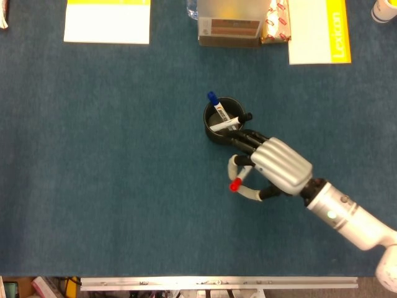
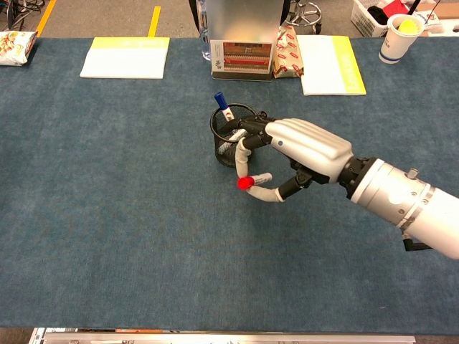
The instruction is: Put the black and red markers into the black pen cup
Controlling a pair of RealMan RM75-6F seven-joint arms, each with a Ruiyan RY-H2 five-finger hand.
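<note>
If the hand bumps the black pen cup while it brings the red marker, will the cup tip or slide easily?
Probably it shifts easily: the black pen cup is open wire mesh, so likely light. It may tip, since the blue marker and black marker lean above its rim. The right hand, holding the red marker, is already close beside it, so a gentle approach seems wise.

On the blue counter (image 1: 111, 174) stands the black cup (image 1: 222, 121), holding a blue marker (image 1: 214, 101) and a black marker (image 1: 234, 120). The right hand (image 1: 270, 167) sits just beside the cup, its fingertips (image 1: 240, 138) at the rim, and it holds the red marker (image 1: 239, 180), red cap pointing away from the cup.
</note>
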